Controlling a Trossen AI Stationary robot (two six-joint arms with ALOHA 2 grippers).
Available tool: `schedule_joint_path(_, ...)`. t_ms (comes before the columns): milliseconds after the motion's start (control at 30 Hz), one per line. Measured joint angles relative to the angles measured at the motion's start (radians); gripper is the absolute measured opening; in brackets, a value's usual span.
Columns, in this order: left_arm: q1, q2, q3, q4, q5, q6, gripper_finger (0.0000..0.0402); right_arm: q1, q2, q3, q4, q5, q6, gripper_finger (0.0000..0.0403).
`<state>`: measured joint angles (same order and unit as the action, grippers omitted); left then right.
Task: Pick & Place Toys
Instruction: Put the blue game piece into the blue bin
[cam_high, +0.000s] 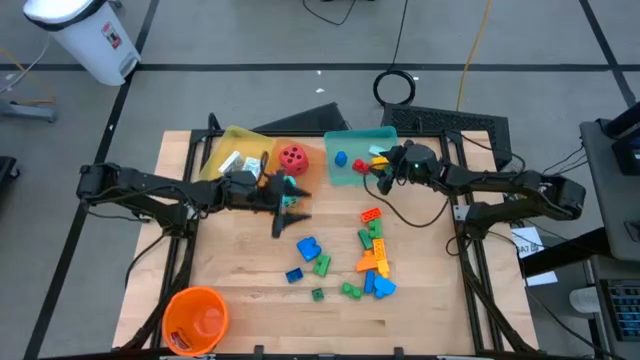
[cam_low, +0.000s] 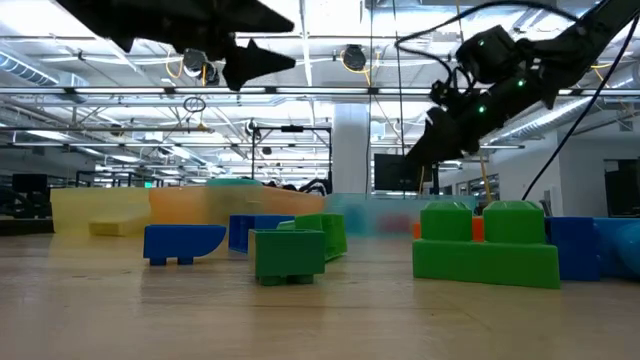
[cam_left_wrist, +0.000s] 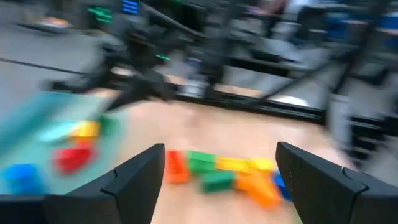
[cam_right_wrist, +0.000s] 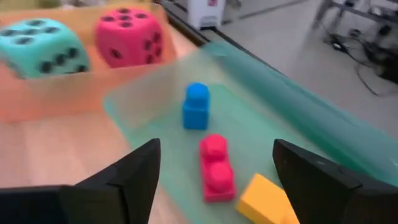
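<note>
My right gripper (cam_right_wrist: 216, 144) hangs open over the teal tray (cam_high: 352, 140) at the table's far side. A blue brick (cam_right_wrist: 196, 107), a red brick (cam_right_wrist: 217, 167) and a yellow brick (cam_right_wrist: 264, 202) lie on the tray's floor below its fingers. My left gripper (cam_left_wrist: 221, 149) is open above the table's middle (cam_high: 292, 208), facing a row of loose bricks (cam_left_wrist: 224, 171). The red die (cam_right_wrist: 129, 36) and the cyan die (cam_right_wrist: 38, 48) rest in the orange tray (cam_high: 300, 170). White cards (cam_high: 228, 162) lie in the yellow tray (cam_high: 240, 138).
Loose blue, green and orange bricks (cam_high: 372, 255) are scattered over the table's near right half, with more around (cam_high: 307, 247). An orange bucket (cam_high: 197, 318) stands at the near left corner. In the low view, green (cam_low: 487, 245) and blue (cam_low: 183, 243) bricks stand close in front.
</note>
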<state>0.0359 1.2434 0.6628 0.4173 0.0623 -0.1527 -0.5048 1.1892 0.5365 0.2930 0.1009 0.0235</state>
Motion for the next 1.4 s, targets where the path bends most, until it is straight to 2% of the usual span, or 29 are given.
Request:
schedule_joint_path(100, -0.065, 0.003, 0.000, -0.103, 0.065, 0.024, 0.0312, 0.029, -0.040, 0.000, 0.001, -0.002, -0.012, 0.0282)
schedule_joint_path(233, -0.191, 0.055, 0.000, -0.250, 0.011, 0.112, 0.0312, 0.063, -0.089, 0.000, 0.003, -0.002, -0.032, 0.0275)
schedule_joint_path(367, -0.293, 0.136, 0.001, -0.266, -0.002, -0.021, 0.0312, 0.092, -0.123, 0.000, -0.007, -0.002, -0.036, 0.0268)
schedule_joint_path(600, -0.430, 0.276, 0.001, -0.293, -0.134, -0.153, 0.0312, 0.133, -0.136, 0.000, -0.001, 0.000, -0.035, 0.0259)
schedule_joint_path(833, -0.468, 0.355, 0.001, -0.306, -0.201, -0.344, 0.0312, 0.159, -0.135, 0.000, 0.045, 0.002, -0.036, 0.0256)
schedule_joint_path(1000, -0.468, 0.404, 0.001, -0.265, -0.224, -0.427, 0.0312, 0.160, -0.135, 0.000, 0.087, 0.002, -0.066, 0.0256)
schedule_joint_path(1233, -0.473, 0.451, 0.002, -0.225, -0.240, -0.448, 0.0312, 0.160, -0.135, 0.000, 0.145, 0.002, -0.092, 0.0256)
schedule_joint_path(1400, -0.480, 0.453, 0.002, -0.235, -0.317, -0.423, 0.0312, 0.160, -0.135, 0.000, 0.153, 0.002, -0.100, 0.0256)
